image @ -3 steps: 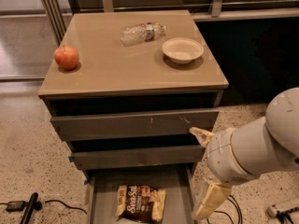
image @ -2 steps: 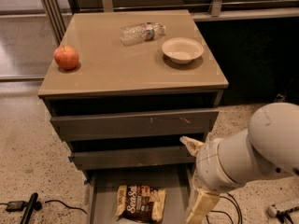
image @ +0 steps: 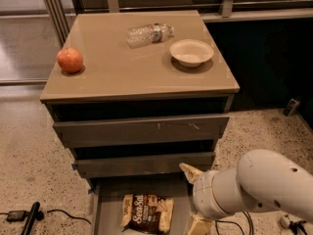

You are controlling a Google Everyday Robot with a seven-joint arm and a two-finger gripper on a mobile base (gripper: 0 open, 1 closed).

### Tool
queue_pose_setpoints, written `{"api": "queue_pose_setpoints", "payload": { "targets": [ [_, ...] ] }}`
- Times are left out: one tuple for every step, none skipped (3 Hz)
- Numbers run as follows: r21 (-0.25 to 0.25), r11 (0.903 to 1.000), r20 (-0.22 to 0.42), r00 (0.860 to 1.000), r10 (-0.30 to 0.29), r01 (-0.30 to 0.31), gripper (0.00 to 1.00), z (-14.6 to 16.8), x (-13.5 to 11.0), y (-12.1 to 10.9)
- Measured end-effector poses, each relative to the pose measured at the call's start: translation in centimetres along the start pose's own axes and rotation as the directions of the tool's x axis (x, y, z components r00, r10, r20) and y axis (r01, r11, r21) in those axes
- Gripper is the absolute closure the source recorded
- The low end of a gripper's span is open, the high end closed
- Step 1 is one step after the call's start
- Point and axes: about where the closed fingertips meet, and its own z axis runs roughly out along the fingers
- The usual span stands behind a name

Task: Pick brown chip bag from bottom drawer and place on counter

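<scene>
Speckled floor surrounds the open bottom drawer, where the brown chip bag lies flat; the gripper hovers just right of it, fingers apart.

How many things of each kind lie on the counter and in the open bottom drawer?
apple: 1, on the counter
plastic bottle: 1, on the counter
bowl: 1, on the counter
brown chip bag: 1, in the bottom drawer
Total: 4
The gripper, open, is at the drawer's right edge, beside the bag.
</scene>
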Motion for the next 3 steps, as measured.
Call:
{"api": "queue_pose_setpoints", "payload": {
  "targets": [
    [0.028,0.9994,-0.010,1.000,-0.023,0.023,0.00,3.8,2.1,-0.4],
    [0.041,0.9981,-0.033,0.998,-0.044,0.046,0.00,6.8,3.8,-2.0],
    [0.025,0.9987,-0.024,0.999,-0.045,0.045,0.00,9.4,4.6,-3.7]
  ]
}}
